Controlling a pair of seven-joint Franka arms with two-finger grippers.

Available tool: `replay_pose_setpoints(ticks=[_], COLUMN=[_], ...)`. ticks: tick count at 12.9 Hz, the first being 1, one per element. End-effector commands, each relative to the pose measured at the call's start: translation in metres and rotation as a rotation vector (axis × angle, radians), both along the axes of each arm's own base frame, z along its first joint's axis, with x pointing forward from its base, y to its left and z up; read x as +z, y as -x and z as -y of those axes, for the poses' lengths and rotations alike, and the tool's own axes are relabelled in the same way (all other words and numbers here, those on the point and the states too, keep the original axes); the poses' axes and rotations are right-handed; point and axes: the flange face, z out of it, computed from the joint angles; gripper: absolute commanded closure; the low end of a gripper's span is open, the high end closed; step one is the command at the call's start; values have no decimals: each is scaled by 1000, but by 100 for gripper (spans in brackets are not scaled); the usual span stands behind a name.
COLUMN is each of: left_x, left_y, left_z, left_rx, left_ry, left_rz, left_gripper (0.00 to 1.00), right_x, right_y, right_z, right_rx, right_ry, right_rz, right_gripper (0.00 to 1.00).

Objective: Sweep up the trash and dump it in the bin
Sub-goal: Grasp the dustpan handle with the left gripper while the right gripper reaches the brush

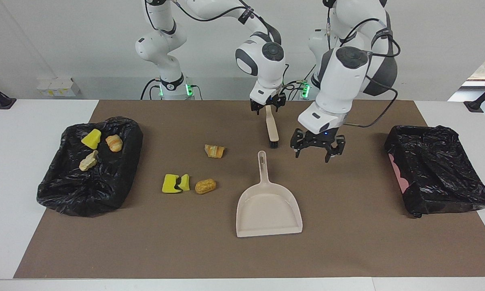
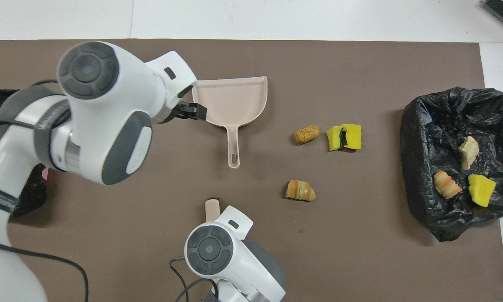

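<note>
The beige dustpan point(image 1: 268, 210) point(image 2: 230, 100) lies flat mid-mat, its handle pointing toward the robots. My left gripper point(image 1: 317, 151) point(image 2: 193, 112) hangs open and empty well above the mat, beside the dustpan's scoop toward the left arm's end. The beige brush point(image 1: 272, 129) point(image 2: 212, 208) lies nearer the robots, with my right gripper point(image 1: 266, 107) at its handle end. Loose trash sits on the mat: a bread-like bit point(image 1: 214, 150), two yellow pieces point(image 1: 175, 183) and a brown lump point(image 1: 205, 186). The black-lined bin point(image 1: 64, 190) at the right arm's end holds three more pieces point(image 1: 91, 138).
A second black-lined bin point(image 1: 436, 169) with a pink edge stands at the left arm's end. A brown mat point(image 1: 347, 250) covers most of the white table.
</note>
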Motion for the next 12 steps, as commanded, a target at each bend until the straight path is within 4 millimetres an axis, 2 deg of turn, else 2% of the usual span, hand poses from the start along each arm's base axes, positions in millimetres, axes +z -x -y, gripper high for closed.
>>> replay_pose_setpoints(ticks=[1, 2, 3, 5, 7, 9, 10, 11, 12], left_x=[-41, -55, -69, -92, -137, -140, -140, -137, -136], left_y=[14, 19, 22, 29, 37, 35, 33, 30, 28], left_z=[40, 56, 64, 69, 95, 98, 97, 97, 93], left_rx=[15, 22, 40, 34, 47, 65, 69, 73, 78], left_ry=[6, 10, 17, 19, 4, 18, 21, 25, 21], left_rz=[-6, -9, -7, -3, -17, 0, 6, 11, 10], left_gripper=[0, 0, 0, 0, 0, 0, 0, 0, 0], right_x=[-13, -16, -20, -22, -22, -23, -25, -26, -25], right_y=[18, 28, 31, 34, 45, 53, 56, 52, 53], right_z=[6, -1, -2, -2, -6, -7, -7, -5, -6], right_rx=[-4, 10, 11, -15, -8, -6, -3, -39, -48], right_ry=[-2, 2, 5, -18, -23, -25, -26, -42, -38], right_rz=[-18, -21, -27, -45, -59, -71, -81, -107, -128], right_gripper=[30, 31, 34, 36, 41, 50, 73, 100, 100])
